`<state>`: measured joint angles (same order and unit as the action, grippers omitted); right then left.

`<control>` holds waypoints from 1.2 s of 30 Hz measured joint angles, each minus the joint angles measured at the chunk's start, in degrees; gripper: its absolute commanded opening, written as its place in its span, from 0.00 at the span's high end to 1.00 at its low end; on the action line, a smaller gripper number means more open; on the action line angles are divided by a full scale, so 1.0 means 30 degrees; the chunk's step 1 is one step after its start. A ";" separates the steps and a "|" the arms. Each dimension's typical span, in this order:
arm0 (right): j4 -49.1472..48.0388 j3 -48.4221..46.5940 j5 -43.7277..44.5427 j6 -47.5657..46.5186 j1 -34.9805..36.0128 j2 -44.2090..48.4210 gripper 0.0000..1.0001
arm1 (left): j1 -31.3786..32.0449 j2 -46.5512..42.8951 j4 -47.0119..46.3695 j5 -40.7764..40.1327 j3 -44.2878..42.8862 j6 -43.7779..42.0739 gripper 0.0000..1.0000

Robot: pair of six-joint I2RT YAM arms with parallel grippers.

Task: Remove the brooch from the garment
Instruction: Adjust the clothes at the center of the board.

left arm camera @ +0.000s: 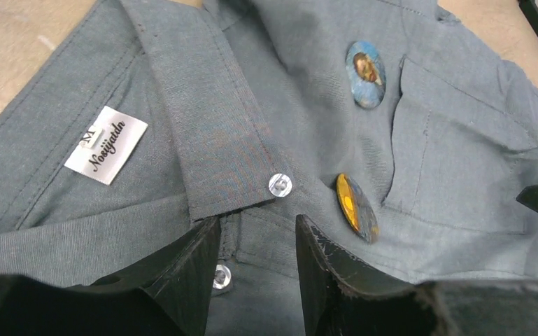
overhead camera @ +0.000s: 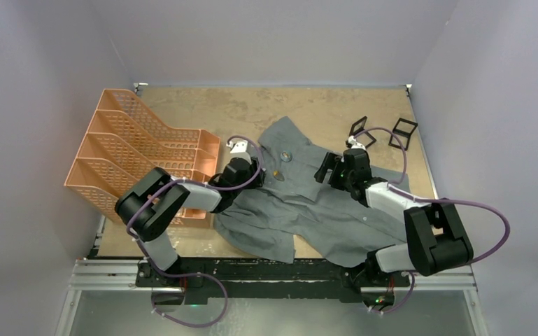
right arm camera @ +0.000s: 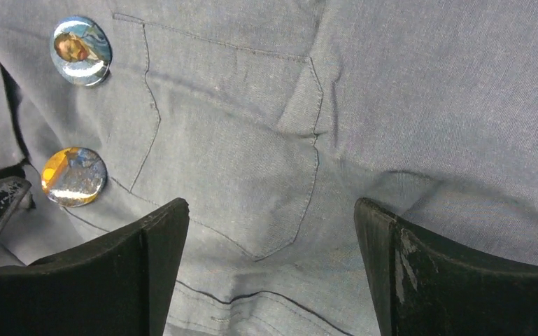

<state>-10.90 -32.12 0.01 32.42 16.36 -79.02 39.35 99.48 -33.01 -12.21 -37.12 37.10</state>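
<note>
Left wrist view | shirt mid-worktop; orange brooch and portrait brooch beside pocket | left end effector half-spread over placket, right end effector wide-spread, both empty | risk: you pinch cloth, not brooch, and drag the shirt.

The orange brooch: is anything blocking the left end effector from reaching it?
Nothing visible does. The orange brooch lies uncovered on the shirt beside the pocket, just ahead and to one side of the left end effector, whose fingers straddle the button strip.
</note>
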 measured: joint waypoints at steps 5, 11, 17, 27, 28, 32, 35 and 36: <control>-0.0029 0.0204 -0.0831 0.1115 -0.0641 -0.0029 0.08 | -0.0240 -0.0889 -0.0845 -0.0087 0.1545 0.0933 0.58; -0.0889 0.0685 -0.1902 0.2667 -0.1348 0.0036 0.07 | -0.0240 -0.2273 -0.1297 -0.0233 0.3279 0.1792 0.57; 0.0051 0.1734 -0.1887 0.3344 -0.1421 0.2040 0.06 | -0.0240 -0.3534 0.0029 -0.0386 0.3555 0.1625 0.53; 0.1712 -0.0109 -0.2470 0.1260 -0.0117 0.4838 0.05 | 0.1078 -0.5231 0.3774 -0.1071 0.0641 -0.0474 0.51; 0.1501 -0.0408 -0.2674 0.1151 0.0182 0.4685 0.05 | 0.1173 -0.5384 0.3789 -0.1086 0.0495 -0.0597 0.51; 0.0670 -0.1341 -0.3388 0.0860 0.1530 0.3228 0.05 | 0.1231 -0.5348 0.3934 -0.1166 0.0386 -0.0605 0.51; 0.0335 -0.1333 -0.3934 0.0816 0.1989 0.2106 0.05 | 0.1224 -0.4772 0.3949 -0.1260 0.0386 -0.0583 0.51; 0.0284 -0.1275 -0.4022 0.0816 0.2011 0.1792 0.05 | 0.1224 -0.4481 0.3927 -0.1311 0.0386 -0.0576 0.51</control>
<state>-10.04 -35.94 -12.05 34.87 22.39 -73.65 43.03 86.04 -21.23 -16.14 -35.97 35.38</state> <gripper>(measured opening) 0.946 0.493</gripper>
